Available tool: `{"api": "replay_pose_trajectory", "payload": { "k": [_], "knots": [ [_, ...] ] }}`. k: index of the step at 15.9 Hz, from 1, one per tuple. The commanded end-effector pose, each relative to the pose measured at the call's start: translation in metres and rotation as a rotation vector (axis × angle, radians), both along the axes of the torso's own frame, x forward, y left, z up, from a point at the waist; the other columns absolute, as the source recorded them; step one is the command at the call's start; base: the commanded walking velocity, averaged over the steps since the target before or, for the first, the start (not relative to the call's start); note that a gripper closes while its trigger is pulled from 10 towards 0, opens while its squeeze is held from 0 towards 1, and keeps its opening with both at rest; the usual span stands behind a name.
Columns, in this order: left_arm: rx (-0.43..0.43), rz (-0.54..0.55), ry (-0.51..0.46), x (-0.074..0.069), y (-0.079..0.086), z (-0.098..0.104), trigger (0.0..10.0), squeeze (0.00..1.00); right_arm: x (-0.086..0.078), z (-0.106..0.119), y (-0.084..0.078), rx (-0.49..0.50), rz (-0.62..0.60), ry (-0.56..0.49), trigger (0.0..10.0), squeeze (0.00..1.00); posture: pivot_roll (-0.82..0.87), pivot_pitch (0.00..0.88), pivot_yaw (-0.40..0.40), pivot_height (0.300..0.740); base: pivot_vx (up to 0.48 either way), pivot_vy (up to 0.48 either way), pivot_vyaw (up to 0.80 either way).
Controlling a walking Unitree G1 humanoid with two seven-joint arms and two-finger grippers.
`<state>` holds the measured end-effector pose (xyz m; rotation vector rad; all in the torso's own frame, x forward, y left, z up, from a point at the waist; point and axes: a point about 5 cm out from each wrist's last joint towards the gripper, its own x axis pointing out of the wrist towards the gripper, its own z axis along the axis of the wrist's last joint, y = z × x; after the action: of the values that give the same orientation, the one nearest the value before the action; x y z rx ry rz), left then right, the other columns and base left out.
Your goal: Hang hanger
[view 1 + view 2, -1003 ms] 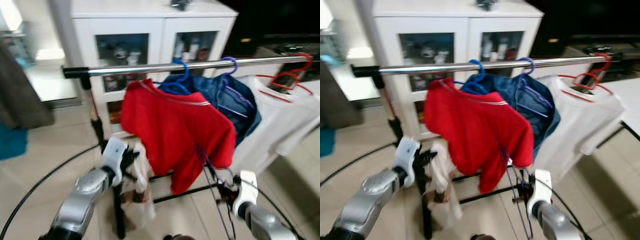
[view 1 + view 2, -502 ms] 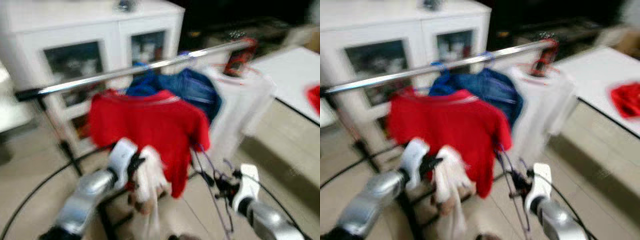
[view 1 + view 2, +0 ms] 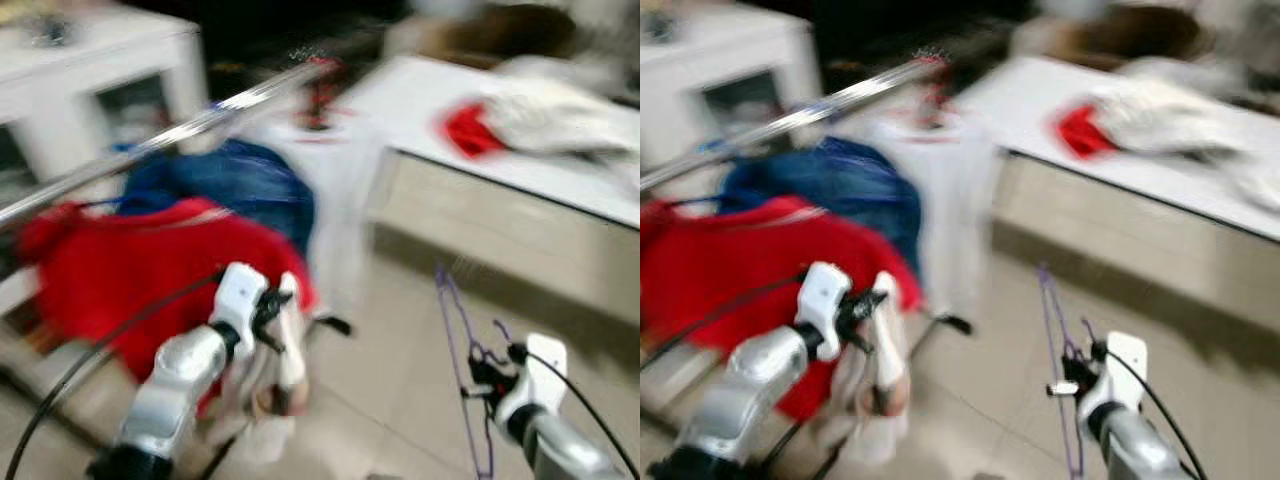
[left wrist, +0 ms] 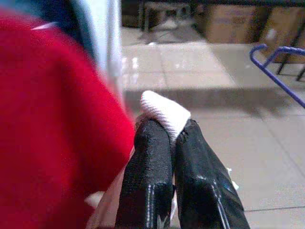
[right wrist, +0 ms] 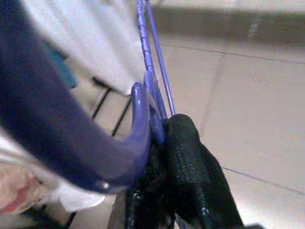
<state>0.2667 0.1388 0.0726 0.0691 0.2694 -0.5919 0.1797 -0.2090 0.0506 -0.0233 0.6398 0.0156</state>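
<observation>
The right gripper (image 5: 159, 131) pinches the purple hanger (image 3: 462, 360) at about five o'clock, low over the floor. The left gripper (image 4: 164, 131), at seven o'clock, is clamped on a white garment (image 4: 164, 110) (seemingly a sleeve) beside the red shirt (image 3: 120, 270) on the rail (image 3: 150, 145).

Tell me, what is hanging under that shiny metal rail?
Under the rail hang a red shirt, a blue denim garment and a white shirt. The clothes cover most of their hangers, and blur hides details. The left pincer grips white cloth.
</observation>
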Motion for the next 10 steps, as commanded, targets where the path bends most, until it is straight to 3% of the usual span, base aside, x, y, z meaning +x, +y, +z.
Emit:
{"api": "replay_pose_trajectory", "payload": {
  "k": [1, 6, 10],
  "knots": [
    [-0.020, -0.005, -0.029, 0.003, -0.006, 0.004, 10.0, 0.00, 0.000, 0.001, -0.008, -0.006, -0.046, -0.010, 10.0, 0.00, -0.13, 0.000, -0.020, 0.740, 0.251, 0.000, -0.79],
    [-0.034, 0.011, -0.058, 0.006, -0.001, 0.014, 10.0, 0.00, 0.012, -0.019, -0.030, 0.004, -0.110, -0.053, 10.0, 0.00, -0.10, 0.000, -0.024, 0.740, 0.330, 0.000, -0.79],
    [-0.052, -0.014, -0.063, 0.009, -0.009, 0.016, 10.0, 0.00, 0.010, -0.027, -0.031, 0.005, -0.082, -0.092, 10.0, 0.00, -0.12, 0.000, -0.007, 0.740, 0.376, 0.000, -0.79]
  ]
}}
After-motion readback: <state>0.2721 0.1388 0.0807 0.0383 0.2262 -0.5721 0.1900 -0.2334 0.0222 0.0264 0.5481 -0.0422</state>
